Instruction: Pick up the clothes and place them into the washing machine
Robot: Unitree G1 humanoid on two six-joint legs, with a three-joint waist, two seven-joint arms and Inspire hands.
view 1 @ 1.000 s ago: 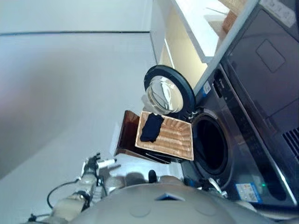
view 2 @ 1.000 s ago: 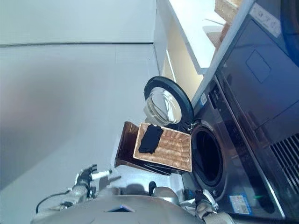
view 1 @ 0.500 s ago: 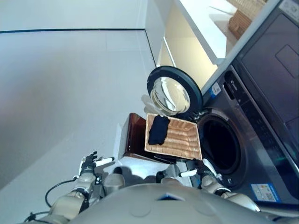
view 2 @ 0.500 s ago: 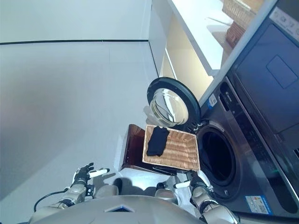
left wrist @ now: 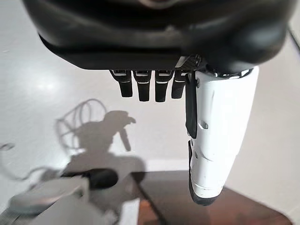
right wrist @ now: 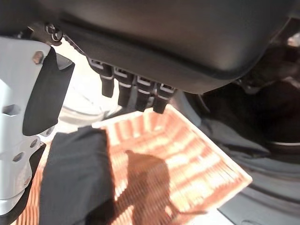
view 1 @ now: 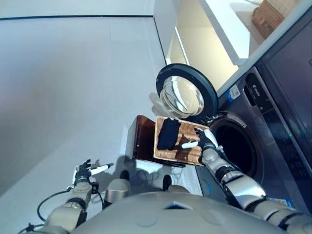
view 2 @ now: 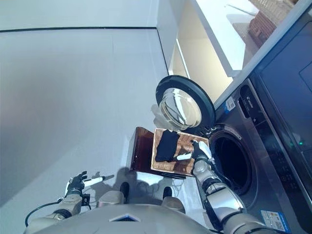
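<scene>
R hand (view 1: 204, 140) above wicker basket (view 1: 192, 152) by dark cloth (view 1: 168, 134), fingers loose; L hand (view 1: 84, 171) low, relaxed

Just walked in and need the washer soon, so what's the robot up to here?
It's loading laundry. The right hand is open above the wicker basket, which sits on a brown stool in front of the washer. A dark garment lies in the basket, not yet grasped. The washer door is open. The left hand hangs open low over the floor, holding nothing.
</scene>
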